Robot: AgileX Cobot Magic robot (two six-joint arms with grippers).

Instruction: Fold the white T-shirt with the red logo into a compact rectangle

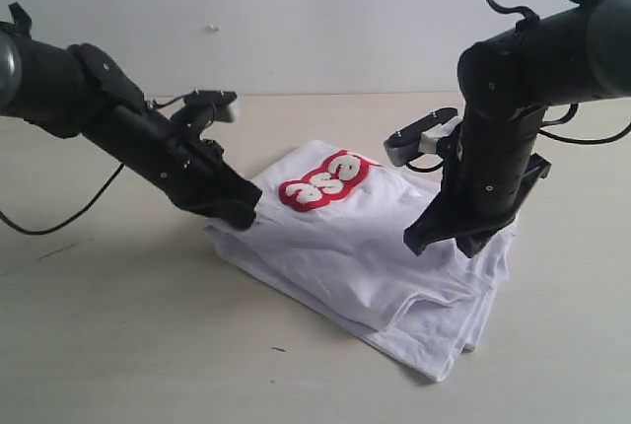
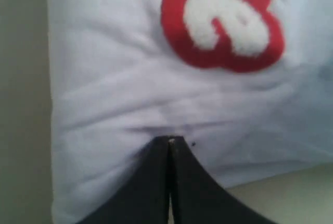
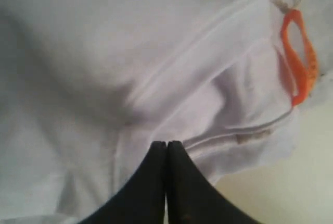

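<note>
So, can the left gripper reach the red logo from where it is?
Probably yes: the left gripper, shut, moves above the white T-shirt just short of the red logo, which lies face up, uncovered.

A smooth pale beige tabletop spreads across the exterior view, a small dark fleck lying on it toward its near edge. A plain white wall rises from the tabletop's far edge, bearing a tiny grey speck well above the tabletop.

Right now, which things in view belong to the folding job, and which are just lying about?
Job: white T-shirt, red logo, left gripper, right gripper.
Lying about: nothing loose; only the table and a dark speck on it.
</note>
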